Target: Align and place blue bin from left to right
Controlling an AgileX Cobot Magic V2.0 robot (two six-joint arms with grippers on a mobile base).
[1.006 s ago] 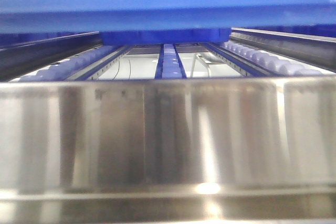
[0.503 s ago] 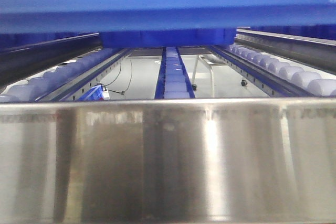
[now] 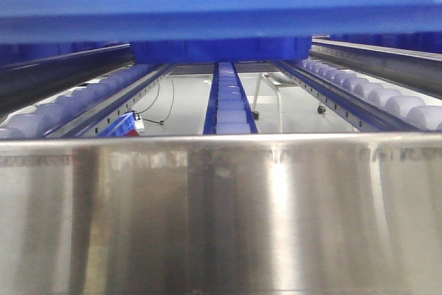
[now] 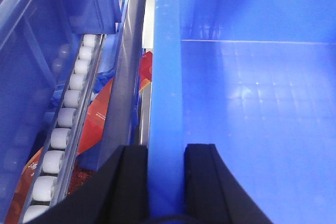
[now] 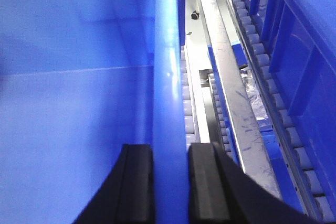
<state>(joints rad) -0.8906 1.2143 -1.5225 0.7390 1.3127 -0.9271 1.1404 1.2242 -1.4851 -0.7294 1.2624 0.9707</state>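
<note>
The left gripper [image 4: 166,153] clamps the left wall of the blue bin [image 4: 252,103] from above, one finger on each side. The right gripper [image 5: 170,153] clamps its right wall likewise. The bin is over the roller rails [image 3: 228,98].

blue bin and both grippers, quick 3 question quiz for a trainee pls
1. True or false: the left gripper straddles a wall of the blue bin, one finger inside and one outside.
2. In the right wrist view, what lies outside the wall that the right gripper straddles? A) a roller track B) a folded cloth C) a stack of plates
3. Front view: how many roller lanes show beyond the steel panel?

Key: 1 true; 2 A; 3 three
</note>
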